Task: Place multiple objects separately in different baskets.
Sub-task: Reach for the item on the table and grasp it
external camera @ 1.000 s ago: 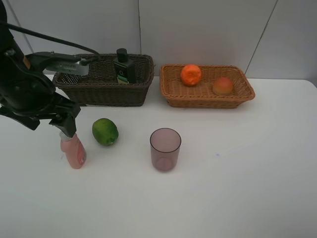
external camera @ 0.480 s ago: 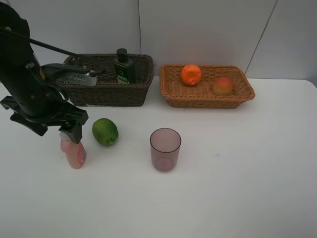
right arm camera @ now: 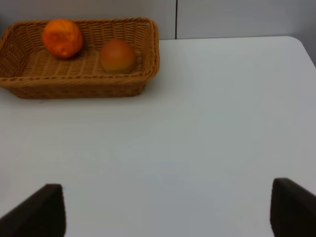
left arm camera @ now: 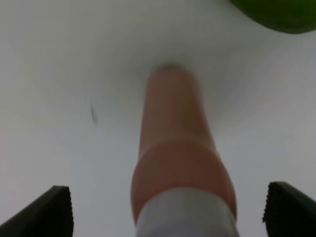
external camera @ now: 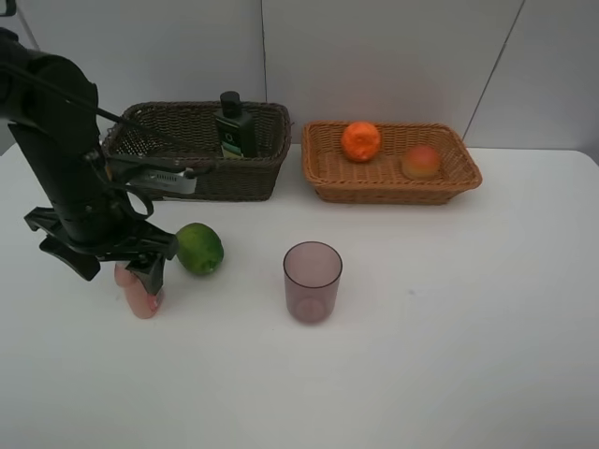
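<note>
The pink bottle (external camera: 142,299) stands on the white table (external camera: 449,309), white cap (left arm camera: 185,219) up. My left gripper (external camera: 122,271) is open and lowered over it, its fingertips (left arm camera: 47,212) on either side of the cap without touching. The green round fruit (external camera: 198,248) lies just right of the bottle. The purple cup (external camera: 312,281) stands mid-table. The dark green bottle (external camera: 234,124) stands in the dark brown basket (external camera: 187,173). The orange (external camera: 360,140) and the peach-like fruit (external camera: 421,162) lie in the tan basket (external camera: 388,192). My right gripper (right arm camera: 165,212) is open and empty above bare table.
Both baskets stand side by side along the back wall. The left arm's dark body (external camera: 56,140) rises in front of the dark basket's left end. In the right wrist view the tan basket (right arm camera: 74,86) lies ahead with the orange (right arm camera: 61,37) in it.
My left arm has swung in and come down over the pink bottle, so the open jaws now straddle its cap. Nothing else has moved.
</note>
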Controlling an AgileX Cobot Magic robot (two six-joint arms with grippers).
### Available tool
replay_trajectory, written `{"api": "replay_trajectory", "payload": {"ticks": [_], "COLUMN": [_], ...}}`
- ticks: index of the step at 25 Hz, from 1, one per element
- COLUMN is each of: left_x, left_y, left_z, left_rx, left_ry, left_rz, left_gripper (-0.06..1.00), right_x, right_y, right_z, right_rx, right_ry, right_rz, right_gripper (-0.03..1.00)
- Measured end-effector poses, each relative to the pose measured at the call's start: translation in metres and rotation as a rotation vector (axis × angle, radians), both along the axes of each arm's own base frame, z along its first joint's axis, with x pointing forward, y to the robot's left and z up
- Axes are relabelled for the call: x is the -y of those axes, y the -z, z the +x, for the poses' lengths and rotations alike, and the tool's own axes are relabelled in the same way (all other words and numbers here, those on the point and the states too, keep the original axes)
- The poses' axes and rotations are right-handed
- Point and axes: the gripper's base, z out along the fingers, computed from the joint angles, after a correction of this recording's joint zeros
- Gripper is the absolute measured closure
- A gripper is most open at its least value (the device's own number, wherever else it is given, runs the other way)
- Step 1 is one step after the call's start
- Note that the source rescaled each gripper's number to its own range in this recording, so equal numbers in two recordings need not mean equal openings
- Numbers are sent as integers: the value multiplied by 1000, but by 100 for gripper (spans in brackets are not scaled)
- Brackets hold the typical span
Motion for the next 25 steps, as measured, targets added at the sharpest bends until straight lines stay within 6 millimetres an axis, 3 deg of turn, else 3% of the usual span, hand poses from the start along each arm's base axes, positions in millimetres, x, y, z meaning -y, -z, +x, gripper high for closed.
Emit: {"api": "replay_trajectory", "payload": {"ticks": [21, 23, 25], "left_x": [3, 3, 4], "left_y": [17, 17, 17], "left_z": [7, 7, 7], "left_rx": [16, 16, 17], "left_ry": [0, 0, 0], "left_rz": [-13, -13, -13], "left_gripper": [-6, -2, 13], "right_x": [0, 0, 0], "right_y": [0, 0, 0], "right_z": [0, 0, 0], "right_rx": [0, 0, 0], "right_ry": [0, 0, 0], "right_rz": [0, 0, 0], "right_gripper": [11, 11, 11]}}
